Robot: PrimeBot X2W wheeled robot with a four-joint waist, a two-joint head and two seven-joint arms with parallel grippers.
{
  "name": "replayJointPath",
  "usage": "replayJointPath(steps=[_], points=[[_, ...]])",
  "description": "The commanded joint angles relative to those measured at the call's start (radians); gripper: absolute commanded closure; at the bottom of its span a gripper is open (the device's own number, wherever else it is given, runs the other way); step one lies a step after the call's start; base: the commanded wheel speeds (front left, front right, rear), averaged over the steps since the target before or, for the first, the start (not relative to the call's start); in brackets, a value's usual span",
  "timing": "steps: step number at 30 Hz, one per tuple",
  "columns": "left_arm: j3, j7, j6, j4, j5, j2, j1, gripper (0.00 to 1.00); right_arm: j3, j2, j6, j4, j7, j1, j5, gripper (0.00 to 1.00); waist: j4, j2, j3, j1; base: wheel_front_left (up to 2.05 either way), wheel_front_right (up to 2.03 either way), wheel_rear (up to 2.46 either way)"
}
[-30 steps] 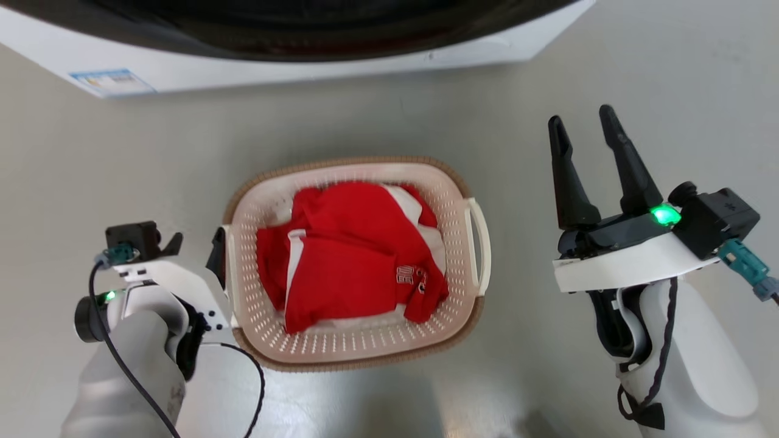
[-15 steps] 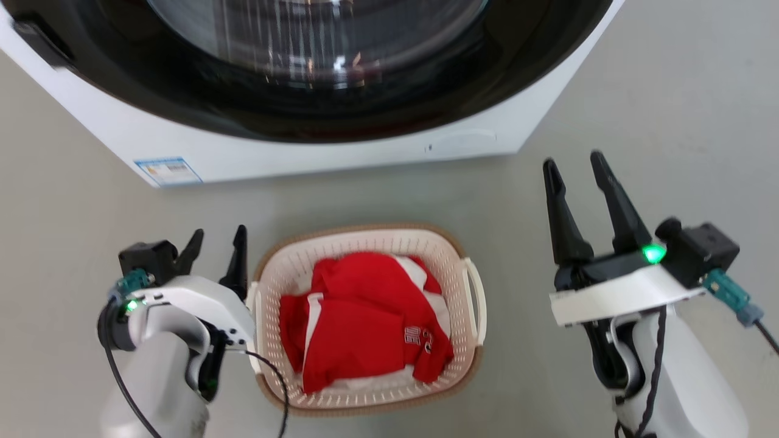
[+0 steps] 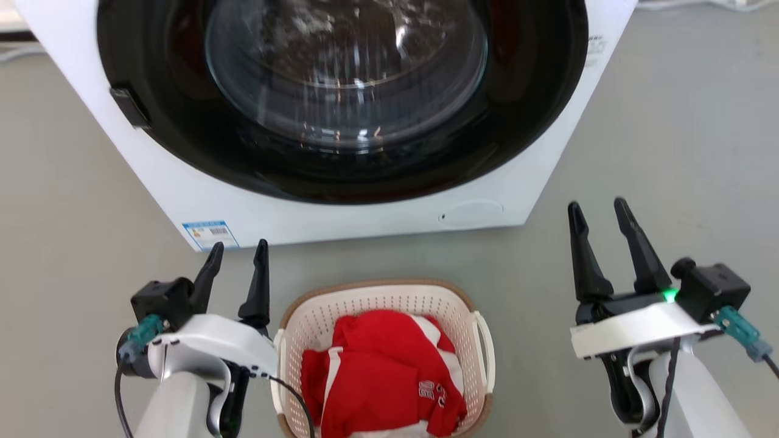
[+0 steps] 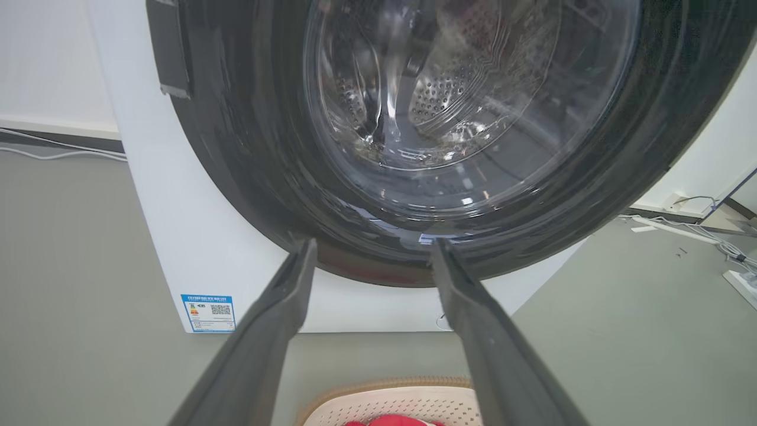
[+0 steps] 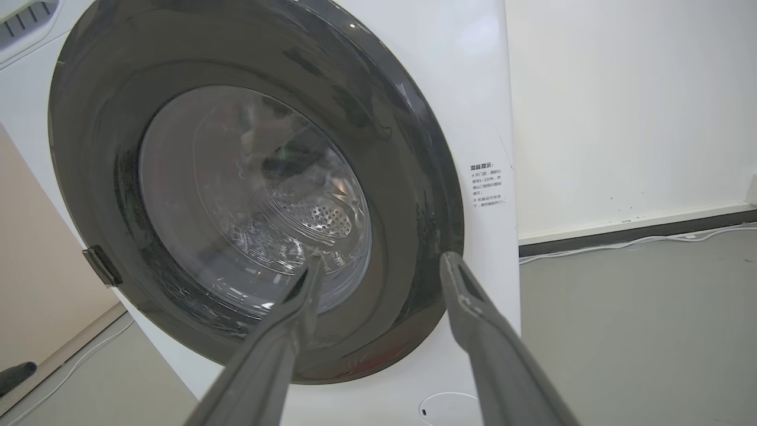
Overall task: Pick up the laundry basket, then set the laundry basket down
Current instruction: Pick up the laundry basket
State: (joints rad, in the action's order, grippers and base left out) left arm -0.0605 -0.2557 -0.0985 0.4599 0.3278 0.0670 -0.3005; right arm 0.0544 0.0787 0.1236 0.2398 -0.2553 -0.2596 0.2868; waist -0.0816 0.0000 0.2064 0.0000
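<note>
The laundry basket (image 3: 371,299) stands on the floor at the bottom middle of the head view, cream with a brown rim, and a red garment (image 3: 377,377) lies in it. My left gripper (image 3: 238,246) hangs open just left of the basket, fingers pointing toward the washer and touching nothing. Well to the basket's right, my right gripper (image 3: 596,205) is open and empty too. In the left wrist view the left gripper (image 4: 374,244) frames the washer door, with the laundry basket's far rim (image 4: 384,386) at the bottom edge. The right gripper (image 5: 383,257) in its own view is open as well.
A white front-loading washer (image 3: 365,219) with a dark round glass door (image 3: 347,73) stands just beyond the basket. Grey floor lies to both sides. Cables and a power strip (image 4: 739,278) lie on the floor to the washer's right, along a white wall (image 5: 621,106).
The head camera has tilted up, so the basket has slid down the picture. My left gripper has come up off the basket's left handle and now stands open beside it.
</note>
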Motion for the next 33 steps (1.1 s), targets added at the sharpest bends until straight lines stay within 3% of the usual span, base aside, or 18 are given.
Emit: replayJointPath(steps=[1, 17, 33], points=[[0.039, -0.006, -0.008, -0.061, -0.025, 0.007, 0.018, 0.0, 0.01, -0.004, 0.007, -0.022, -0.006, 0.01, -0.012, 0.0, 0.006, 0.0, -0.037, 0.0, 0.0, 0.0, 0.0], [0.045, -0.006, 0.051, -0.325, -0.098, -0.016, 0.183, 0.0, -0.037, -0.004, 0.007, -0.038, -0.006, 0.061, -0.044, 0.0, 0.021, 0.0, -0.121, 0.0, 0.0, 0.0, 0.0], [0.009, -0.006, 0.088, -0.356, -0.063, -0.017, 0.215, 0.0, -0.052, 0.007, 0.007, -0.041, -0.006, 0.071, -0.051, 0.0, 0.027, 0.0, -0.123, 0.0, 0.0, 0.0, 0.0]])
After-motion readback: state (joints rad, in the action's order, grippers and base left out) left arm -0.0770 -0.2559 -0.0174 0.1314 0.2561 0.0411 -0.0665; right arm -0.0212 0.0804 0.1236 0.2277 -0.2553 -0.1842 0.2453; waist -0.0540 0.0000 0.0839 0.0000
